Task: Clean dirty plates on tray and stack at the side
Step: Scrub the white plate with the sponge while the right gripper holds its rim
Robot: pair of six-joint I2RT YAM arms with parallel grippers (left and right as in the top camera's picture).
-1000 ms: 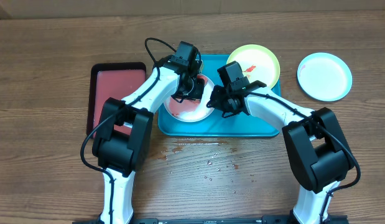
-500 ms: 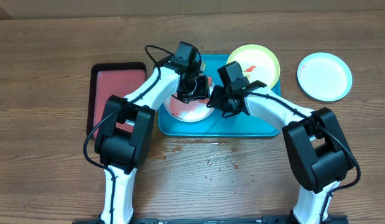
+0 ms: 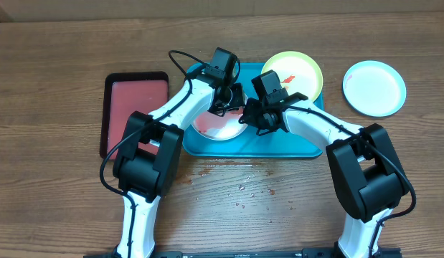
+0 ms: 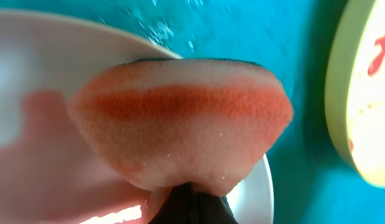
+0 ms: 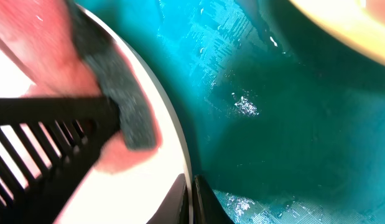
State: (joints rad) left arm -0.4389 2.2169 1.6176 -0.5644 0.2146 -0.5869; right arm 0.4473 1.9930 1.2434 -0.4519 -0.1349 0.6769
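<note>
Overhead, tray: the teal tray (image 3: pixel 265 147) lies mid-table. It carries the white plate (image 3: pixel 216 127) at its left end and the yellow-green plate (image 3: pixel 302 72) at its far right corner, which has a red smear on it.
Overhead, set aside: the light blue plate (image 3: pixel 374 87) sits alone on the table (image 3: pixel 64 50), right of the tray, and its face looks clean.
Overhead, left gripper (image 3: pixel 227 94): it is over the white plate's far edge, pressed together on a sponge (image 4: pixel 186 124).
Overhead, right gripper (image 3: pixel 249 115): it is at the white plate's right rim, steadying it.
Overhead, change: a second ago the left gripper was nearer the plate's middle, and it has swept out to the far rim. The right gripper has not moved.
Overhead, surroundings: a black-rimmed red tray (image 3: pixel 134 107) lies to the left, and sauce spatter (image 3: pixel 239 188) dots the table in front.
Left wrist, sponge: it is stained pink-orange and pinched from below by dark fingers. It lies across the white plate's rim, and a pink film covers the plate beside it.
Right wrist, grip: the fingers are closed thin on the white plate's rim, with wet teal tray beside it.
Meaning: this is probably mid-wipe on the second plate. Film remains on it, and the yellow-green plate looks untouched.
</note>
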